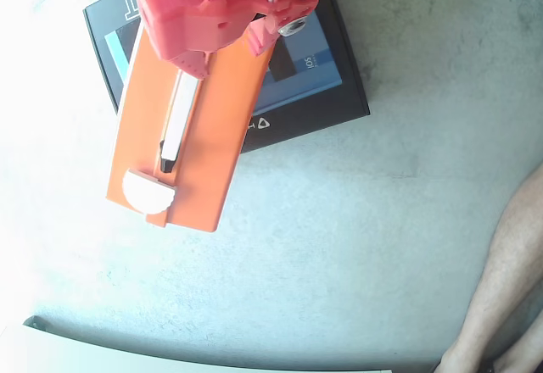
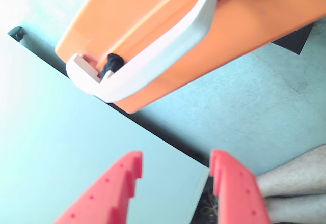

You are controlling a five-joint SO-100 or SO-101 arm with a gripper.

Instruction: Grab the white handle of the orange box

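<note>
The orange box [image 1: 212,136] lies slanted, its upper end resting on a black box. The white handle [image 1: 178,123] runs lengthwise along it, with a black end mount by the white half-round tab [image 1: 148,191]. My red gripper [image 1: 227,55] hangs over the box's upper end and hides it. In the wrist view the orange box [image 2: 153,10] fills the top, and the white handle [image 2: 163,51] arches across it. The gripper [image 2: 177,158] is open and empty, its two red fingers [image 2: 109,193] apart from the handle.
A black box with a blue panel [image 1: 318,85] lies under the orange box, its corner showing in the wrist view [image 2: 295,38]. A person's bare leg [image 1: 509,280] is at the right edge. A pale board [image 1: 127,360] borders the bottom.
</note>
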